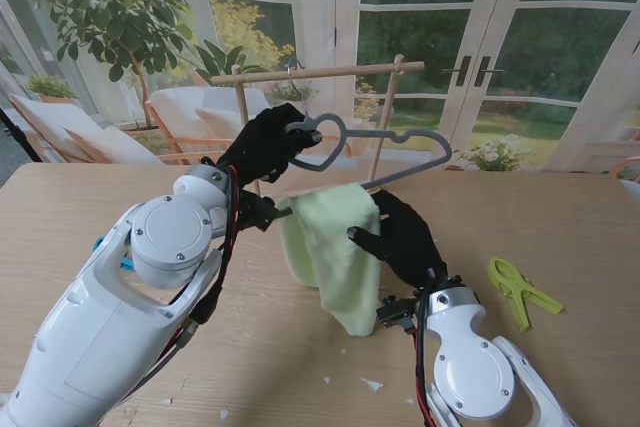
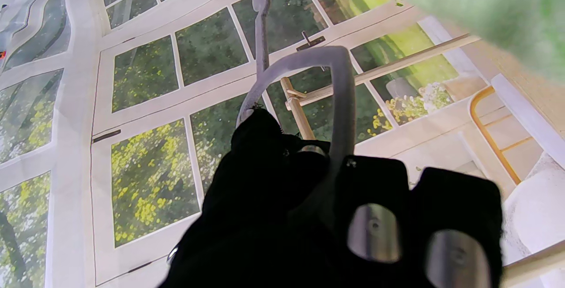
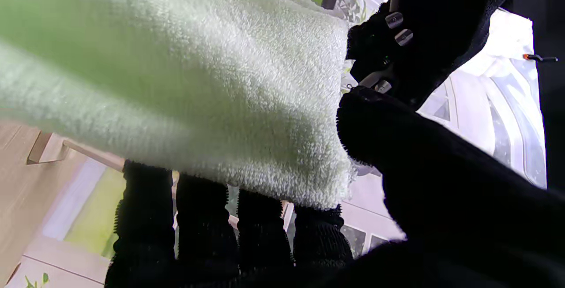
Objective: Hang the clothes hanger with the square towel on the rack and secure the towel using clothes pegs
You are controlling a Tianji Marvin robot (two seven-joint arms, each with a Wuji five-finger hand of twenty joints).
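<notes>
My left hand [image 1: 262, 142] is shut on the heart-shaped neck of the grey hanger [image 1: 400, 137], holding it up just in front of the wooden rack [image 1: 320, 72]. The hanger's hook [image 1: 292, 67] is close to the rack's top rod; I cannot tell if it rests on it. In the left wrist view, the hanger's grey loop rises past my fingers [image 2: 375, 230] with the rod [image 2: 375, 72] beyond. A pale green towel [image 1: 330, 247] drapes over the hanger's bar. My right hand [image 1: 405, 237] is closing on the towel's [image 3: 198, 80] right edge, thumb [image 3: 397, 147] in front, fingers [image 3: 260, 235] behind.
One green clothes peg [image 1: 522, 292] lies on the wooden table [image 1: 560, 207] to the right of my right hand. Small white scraps [image 1: 370, 384] lie on the table close to me. The rack's two posts stand behind the towel, with glass doors beyond.
</notes>
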